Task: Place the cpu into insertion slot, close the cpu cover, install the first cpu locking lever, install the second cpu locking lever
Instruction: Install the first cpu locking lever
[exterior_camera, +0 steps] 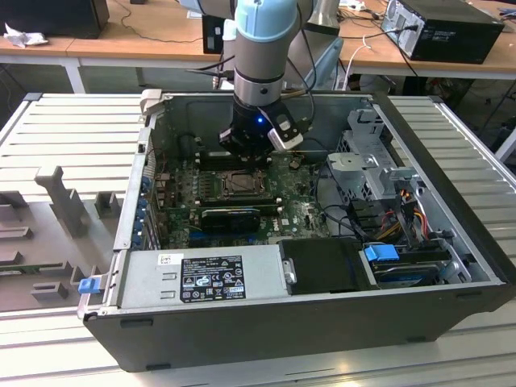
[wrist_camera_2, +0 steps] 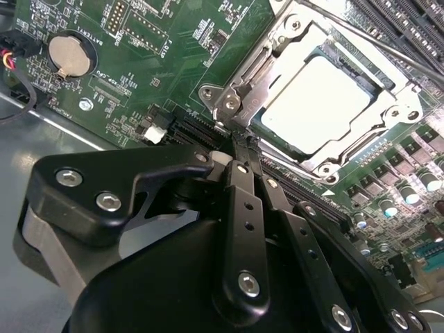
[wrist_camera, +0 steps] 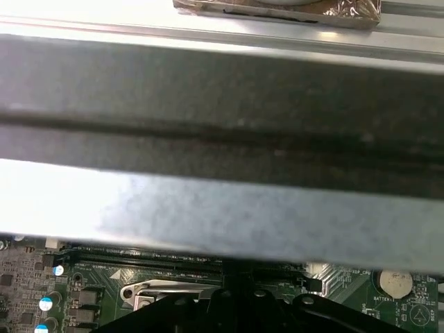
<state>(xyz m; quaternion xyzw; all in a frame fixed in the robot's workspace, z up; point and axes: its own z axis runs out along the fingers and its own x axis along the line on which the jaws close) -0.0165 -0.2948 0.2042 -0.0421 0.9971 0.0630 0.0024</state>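
The cpu (wrist_camera_2: 316, 104) lies flat in the insertion slot (wrist_camera_2: 388, 114), its pale top showing through the window of the cpu cover (wrist_camera_2: 267, 66). The silvery cover is down over the chip. A thin metal lever rod (wrist_camera_2: 361, 36) runs along one side of the cover, and another (wrist_camera_2: 361, 142) along the opposite side. My gripper (wrist_camera_2: 243, 142) is shut with nothing between its black fingers, its tip right at the cover's edge by a screwed corner. In the exterior view the gripper (exterior_camera: 252, 153) hangs just behind the insertion slot (exterior_camera: 239, 184) inside the open computer case.
A coin battery (wrist_camera_2: 69, 55) and a long black card slot (wrist_camera_2: 198, 128) lie beside the gripper. Memory slots (wrist_camera_2: 409, 28) flank the socket. The case wall (wrist_camera: 222, 139) stands close to the wrist. A power supply (exterior_camera: 210, 274) and a drive cage (exterior_camera: 379, 169) crowd the case.
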